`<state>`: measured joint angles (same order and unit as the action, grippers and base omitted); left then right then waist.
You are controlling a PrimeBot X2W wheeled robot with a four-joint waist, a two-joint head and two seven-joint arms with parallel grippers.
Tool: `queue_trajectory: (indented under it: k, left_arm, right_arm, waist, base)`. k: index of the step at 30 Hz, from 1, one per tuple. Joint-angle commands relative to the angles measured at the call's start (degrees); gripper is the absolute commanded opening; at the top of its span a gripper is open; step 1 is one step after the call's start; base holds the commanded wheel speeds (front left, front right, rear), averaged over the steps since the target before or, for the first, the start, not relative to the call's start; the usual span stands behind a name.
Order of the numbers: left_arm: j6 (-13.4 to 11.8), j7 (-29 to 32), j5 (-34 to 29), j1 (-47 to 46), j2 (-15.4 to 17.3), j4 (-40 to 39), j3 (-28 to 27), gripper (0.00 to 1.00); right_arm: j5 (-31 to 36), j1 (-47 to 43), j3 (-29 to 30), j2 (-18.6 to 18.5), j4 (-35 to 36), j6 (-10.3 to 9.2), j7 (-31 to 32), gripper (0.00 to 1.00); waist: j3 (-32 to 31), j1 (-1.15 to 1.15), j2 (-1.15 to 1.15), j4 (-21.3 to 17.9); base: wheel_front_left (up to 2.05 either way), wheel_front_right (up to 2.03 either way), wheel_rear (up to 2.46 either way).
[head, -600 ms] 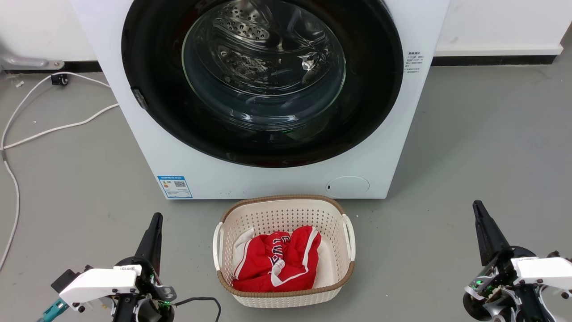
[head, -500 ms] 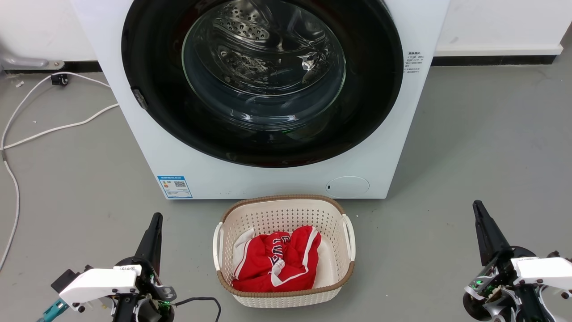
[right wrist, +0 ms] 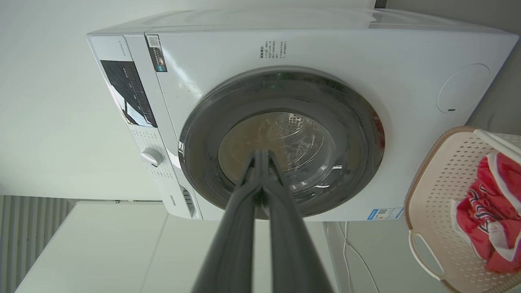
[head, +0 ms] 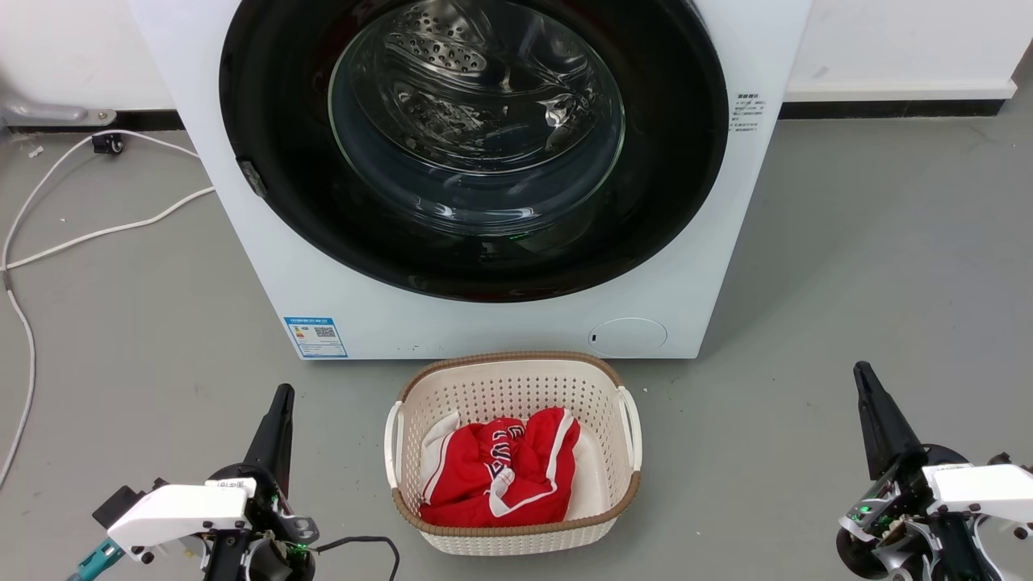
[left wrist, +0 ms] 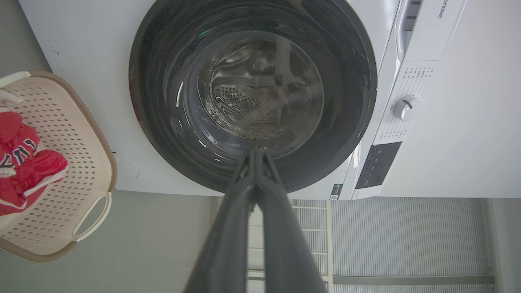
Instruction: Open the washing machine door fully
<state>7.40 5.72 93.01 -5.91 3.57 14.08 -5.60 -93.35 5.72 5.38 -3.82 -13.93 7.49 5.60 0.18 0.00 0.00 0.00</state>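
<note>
Left fingers, right fingers pinched together; door closed.

The washer has the letters "ense" near its top; the words on its blue sticker are too small to read.

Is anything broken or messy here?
Nothing looks broken. The door sits shut on the washer. The basket stands upright with red clothes inside. Only loose white cables trail on the floor beside it.
</note>
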Motion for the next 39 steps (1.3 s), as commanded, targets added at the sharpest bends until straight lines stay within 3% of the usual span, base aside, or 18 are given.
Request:
queue_trajectory:
  k: [1, 2, 3, 16, 23, 28, 39]
  left_arm:
    - [0.16, 0.17, -0.19, -0.46, 0.03, 0.07, -0.07, 0.00]
    - [0.16, 0.19, -0.20, -0.46, 0.01, 0.07, -0.09, 0.00]
    - [-0.01, -0.01, -0.03, 0.00, -0.02, 0.04, -0.02, 1.00]
    - [0.00, -3.37, -1.54, 0.43, -0.17, -2.54, 3.49, 1.00]
    - [0.02, -5.15, -4.06, 0.26, -0.22, -5.09, 3.71, 1.00]
    - [0.02, -6.08, -8.19, -0.04, 0.15, -6.71, 4.74, 1.00]
    - [0.04, -8.46, -23.12, -0.23, 0.10, -11.63, 4.49, 1.00]
  right_arm:
    - [0.15, 0.72, 0.15, 0.10, -0.10, 0.00, 0.14, 0.00]
    - [0.17, 0.73, 0.16, 0.11, -0.10, 0.00, 0.16, 0.00]
    - [0.05, -0.01, 0.03, 0.03, -0.03, 0.00, -0.01, 1.00]
    - [2.14, -1.58, -2.77, 0.20, 2.95, 0.00, -3.38, 1.00]
    - [6.78, -2.04, -2.68, 0.28, 4.11, 0.00, -5.13, 1.00]
    - [11.27, -1.97, -2.56, 0.31, 5.71, 0.00, -6.06, 1.00]
    - [27.87, -2.54, -3.50, 0.42, 10.84, 0.00, -8.41, 1.00]
  waist:
    - [0.00, 0.00, 0.00, 0.00]
    - [0.00, 0.00, 0.00, 0.00]
    - [0.00, 0.00, 0.00, 0.00]
    - [0.08, 0.00, 0.00, -0.03]
    - [0.15, 0.00, 0.00, 0.07]
    - [0.18, 0.00, 0.00, 0.05]
    - [0.32, 0.00, 0.00, -0.01]
  base:
    - [0.00, 0.00, 0.00]
    - [0.00, 0.00, 0.00]
    - [0.00, 0.00, 0.00]
    - [0.00, 0.00, 0.00]
    - [0.00, 0.00, 0.00]
    - [0.00, 0.00, 0.00]
    - [0.00, 0.00, 0.00]
